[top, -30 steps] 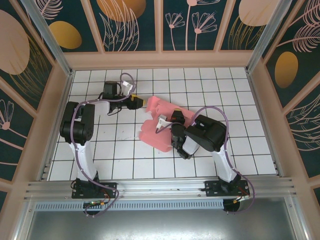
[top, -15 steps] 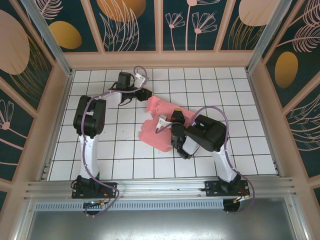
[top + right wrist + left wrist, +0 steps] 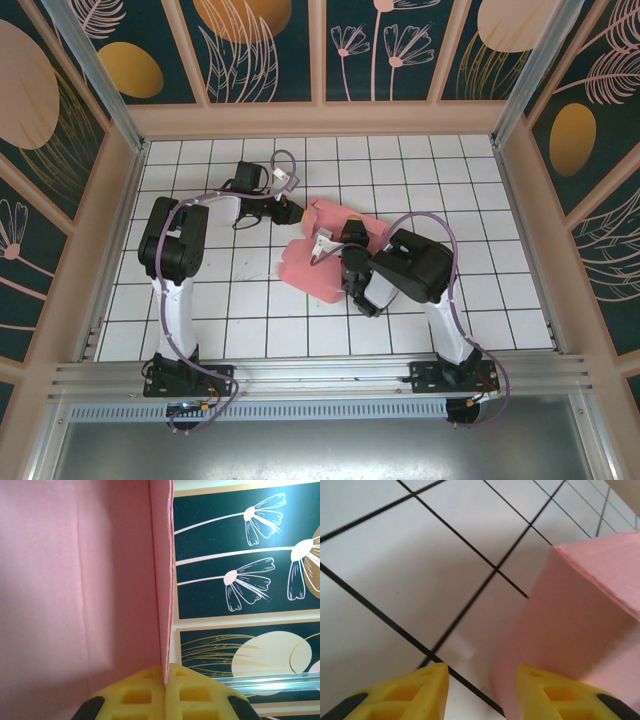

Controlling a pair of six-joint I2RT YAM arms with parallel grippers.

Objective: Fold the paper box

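No text, no labels, no numbers — nothing legible

Centre blocked, margins open

The paper box (image 3: 322, 262) with the right arm (image 3: 415, 268) over it fills the middle of the worktop (image 3: 490, 210). The left arm (image 3: 168, 245) spans 8 to 11 o'clock. Bare tiles run free at 12, 3 and 6 o'clock, up to the walls (image 3: 320, 118).

Left gripper (image 3: 291, 211) nearer, fingers (image 3: 545, 692) narrower, beside the paper box (image 3: 328, 214).
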